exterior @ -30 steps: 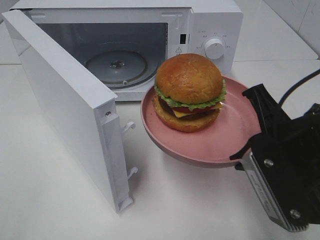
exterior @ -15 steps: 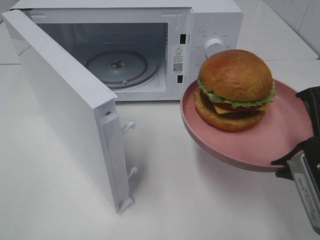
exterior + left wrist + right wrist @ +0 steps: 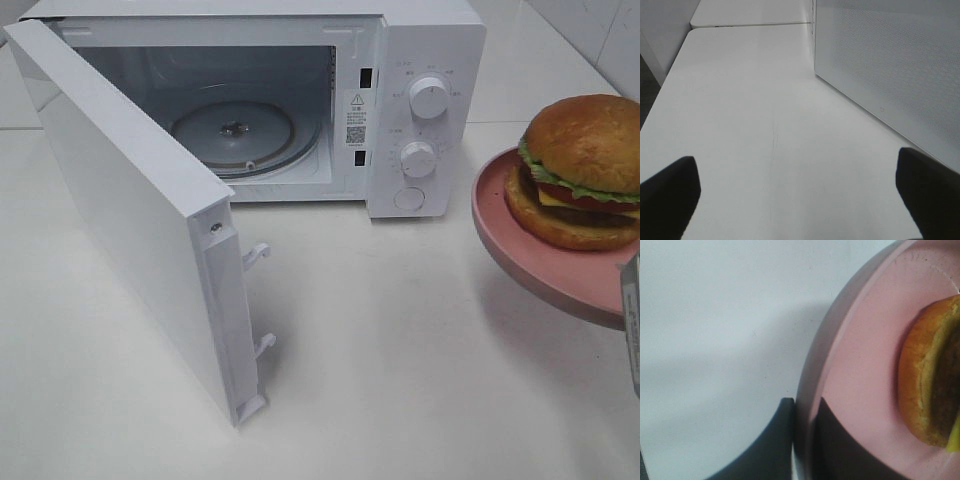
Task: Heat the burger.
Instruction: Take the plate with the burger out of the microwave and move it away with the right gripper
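The burger [image 3: 585, 170] stands on a round pink plate [image 3: 520, 255] held in the air at the far right, to the right of the microwave [image 3: 420, 40]. In the right wrist view my right gripper [image 3: 802, 440] is shut on the plate's rim [image 3: 810, 390], one dark finger under it and one on top, with the burger's bun [image 3: 925, 390] beyond. The microwave's door [image 3: 130, 220] stands wide open and the glass turntable [image 3: 232, 130] inside is bare. My left gripper [image 3: 800, 200] is open and empty, low over the white table beside the door's dotted panel [image 3: 890, 65].
The open door juts out toward the front left with two latch hooks [image 3: 258, 255] on its edge. Two knobs [image 3: 430, 97] and a button are on the microwave's right panel. The white table [image 3: 400, 380] spreads in front.
The plate with the burger has moved steadily to the right, from in front of the microwave's opening to the right edge of the view, uncovering the control panel. The right arm has largely left the view.
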Robot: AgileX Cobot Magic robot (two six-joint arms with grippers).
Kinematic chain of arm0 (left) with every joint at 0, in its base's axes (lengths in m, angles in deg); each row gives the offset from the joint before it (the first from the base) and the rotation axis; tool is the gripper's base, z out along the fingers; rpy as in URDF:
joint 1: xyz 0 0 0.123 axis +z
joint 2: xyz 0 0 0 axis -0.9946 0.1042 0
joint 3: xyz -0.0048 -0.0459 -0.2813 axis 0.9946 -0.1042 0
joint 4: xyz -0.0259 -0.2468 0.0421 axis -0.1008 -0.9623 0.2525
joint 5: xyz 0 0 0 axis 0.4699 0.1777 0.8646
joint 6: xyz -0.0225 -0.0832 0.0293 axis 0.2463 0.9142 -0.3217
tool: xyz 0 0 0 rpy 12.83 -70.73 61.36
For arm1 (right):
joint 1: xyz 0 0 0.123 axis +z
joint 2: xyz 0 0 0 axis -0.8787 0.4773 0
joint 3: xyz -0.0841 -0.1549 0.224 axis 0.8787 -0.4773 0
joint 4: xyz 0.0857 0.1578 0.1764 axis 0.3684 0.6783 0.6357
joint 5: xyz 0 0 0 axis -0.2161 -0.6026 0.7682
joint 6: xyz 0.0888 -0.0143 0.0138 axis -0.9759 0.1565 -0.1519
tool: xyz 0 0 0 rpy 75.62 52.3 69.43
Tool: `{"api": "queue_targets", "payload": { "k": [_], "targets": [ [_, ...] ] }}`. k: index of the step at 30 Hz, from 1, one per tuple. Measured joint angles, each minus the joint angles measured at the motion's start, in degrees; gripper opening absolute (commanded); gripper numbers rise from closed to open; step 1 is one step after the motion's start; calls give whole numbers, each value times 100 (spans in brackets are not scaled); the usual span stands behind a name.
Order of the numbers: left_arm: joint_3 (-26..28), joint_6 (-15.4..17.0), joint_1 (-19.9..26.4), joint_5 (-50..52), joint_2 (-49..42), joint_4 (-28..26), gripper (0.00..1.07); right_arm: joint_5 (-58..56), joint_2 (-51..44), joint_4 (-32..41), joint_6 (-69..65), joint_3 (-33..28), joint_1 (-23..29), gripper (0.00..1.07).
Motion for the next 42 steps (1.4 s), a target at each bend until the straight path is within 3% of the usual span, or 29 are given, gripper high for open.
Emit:
{"api": "queue_targets", "payload": {
  "k": [19, 28, 35, 42],
  "targets": [
    [0, 0, 0, 0, 0, 0, 100, -682, 0, -1232, -4016, 0, 0, 0],
    [0, 0, 0, 0, 0, 0, 100, -785, 103, -1753, -5088, 0, 0, 0],
    [0, 0, 0, 0, 0, 0, 100, -837, 877, -1954, -5838, 0, 0, 0],
    [0, 0, 0, 0, 0, 0, 100, -756, 1839, -2498, -7529, 0, 0, 0]
  ]
}}
